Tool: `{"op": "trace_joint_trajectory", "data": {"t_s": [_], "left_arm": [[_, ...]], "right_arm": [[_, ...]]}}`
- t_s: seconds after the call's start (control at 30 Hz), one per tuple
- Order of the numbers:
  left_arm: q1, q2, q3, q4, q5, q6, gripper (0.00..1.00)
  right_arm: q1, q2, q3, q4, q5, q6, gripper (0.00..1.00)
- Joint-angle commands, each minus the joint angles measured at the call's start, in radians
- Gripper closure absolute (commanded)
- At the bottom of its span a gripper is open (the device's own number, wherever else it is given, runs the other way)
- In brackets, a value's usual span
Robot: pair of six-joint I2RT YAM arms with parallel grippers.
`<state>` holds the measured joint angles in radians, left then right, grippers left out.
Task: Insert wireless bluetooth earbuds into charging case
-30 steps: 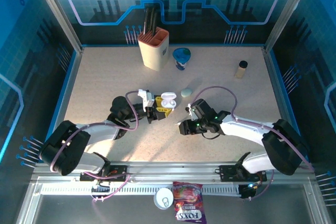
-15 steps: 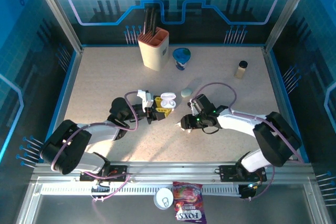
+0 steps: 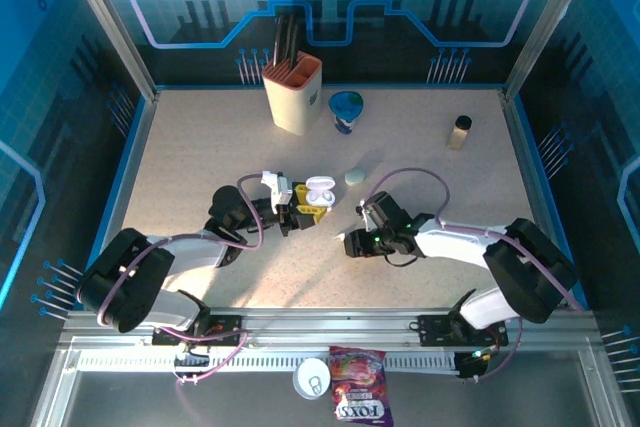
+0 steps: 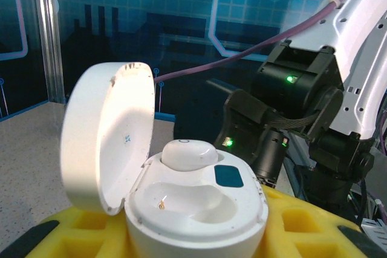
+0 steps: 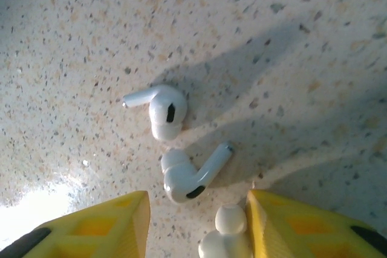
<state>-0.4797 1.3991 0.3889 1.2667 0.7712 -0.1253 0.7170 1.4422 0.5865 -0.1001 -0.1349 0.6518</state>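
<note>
My left gripper (image 4: 193, 237) is shut on the white charging case (image 4: 199, 212), clamped between its yellow foam pads (image 4: 302, 225). The lid (image 4: 106, 131) stands open. One white earbud (image 4: 183, 153) sits in the far socket; the near socket is bare. From above, the case (image 3: 320, 190) is at table centre. My right gripper (image 5: 198, 209) hovers low over the table, open. Two white stemmed earbuds (image 5: 164, 111) (image 5: 187, 176) lie just ahead of it. A third earbud (image 5: 227, 234) sits between the jaws, against the right pad (image 5: 290, 228).
A small teal pebble-shaped case (image 3: 355, 177) lies right of the held case. At the back stand a utensil holder (image 3: 293, 95), a blue cup (image 3: 346, 110) and a small bottle (image 3: 459, 132). A snack packet (image 3: 362, 399) lies in front of the arm bases.
The right arm swung slightly toward the case and came back; its gripper stays low over the same spot. The left arm and the case have not moved.
</note>
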Motion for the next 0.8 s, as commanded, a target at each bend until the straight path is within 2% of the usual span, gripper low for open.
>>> {"op": "trace_joint_trajectory", "data": {"t_s": [0.0, 0.47, 0.63, 0.77], "left_arm": [[0.007, 0.022, -0.002, 0.064, -0.013, -0.008, 0.81], [0.007, 0.058, 0.004, 0.112, -0.006, -0.036, 0.81], [0.007, 0.073, 0.005, 0.133, -0.010, -0.043, 0.81], [0.010, 0.073, -0.004, 0.135, -0.023, -0.038, 0.81]], "right_arm": [[0.049, -0.018, -0.055, -0.043, 0.004, 0.075, 0.51], [0.176, -0.096, -0.079, -0.055, 0.008, 0.179, 0.46], [0.192, -0.109, -0.056, -0.063, -0.034, 0.148, 0.47], [0.196, -0.139, -0.007, -0.149, 0.018, 0.087, 0.47]]}}
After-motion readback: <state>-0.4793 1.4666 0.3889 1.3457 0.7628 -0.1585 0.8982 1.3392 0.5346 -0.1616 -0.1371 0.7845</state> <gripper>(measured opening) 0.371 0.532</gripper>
